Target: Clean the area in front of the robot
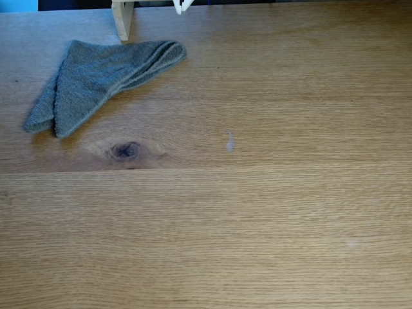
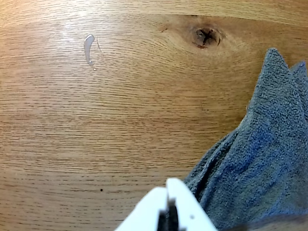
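Observation:
The area is a broad oak-grain tabletop (image 1: 257, 219) with a dark knot (image 1: 125, 150). A small clear liquid smear (image 1: 230, 140) lies near its middle, seen also in the wrist view as a smear (image 2: 89, 48) at the upper left, with the knot (image 2: 207, 36) to its right. The robot's white gripper (image 1: 182, 6) pokes in at the top edge of the fixed view. In the wrist view the gripper (image 2: 168, 186) hovers above the tabletop (image 2: 96, 144) at the bottom, fingers together, holding nothing, just left of the grey cloth.
A folded grey terry cloth (image 1: 96, 77) lies at the back left of the table, filling the right side of the wrist view as cloth (image 2: 260, 163). A pale wooden post (image 1: 122, 19) stands at the back edge, just behind the cloth.

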Robot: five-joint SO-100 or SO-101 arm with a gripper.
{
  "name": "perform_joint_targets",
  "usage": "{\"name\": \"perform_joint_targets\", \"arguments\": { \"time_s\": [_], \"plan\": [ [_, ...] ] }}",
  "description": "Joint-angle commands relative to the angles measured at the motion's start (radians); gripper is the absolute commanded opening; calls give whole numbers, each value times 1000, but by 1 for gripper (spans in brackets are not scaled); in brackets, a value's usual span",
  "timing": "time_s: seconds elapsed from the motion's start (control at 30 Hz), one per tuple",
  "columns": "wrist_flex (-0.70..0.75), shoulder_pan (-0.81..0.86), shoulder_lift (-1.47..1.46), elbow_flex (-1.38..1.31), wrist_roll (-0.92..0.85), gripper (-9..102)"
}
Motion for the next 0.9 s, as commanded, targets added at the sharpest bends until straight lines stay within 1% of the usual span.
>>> {"name": "perform_joint_targets", "arguments": {
  "time_s": [0.0,0.63,0.73,0.87],
  "plan": [
    [-2,11,5,110,-6,0],
    [-3,25,5,110,-9,0],
    [-66,52,5,110,-29,0],
    [-232,83,2,104,-84,0]
  ]
}}
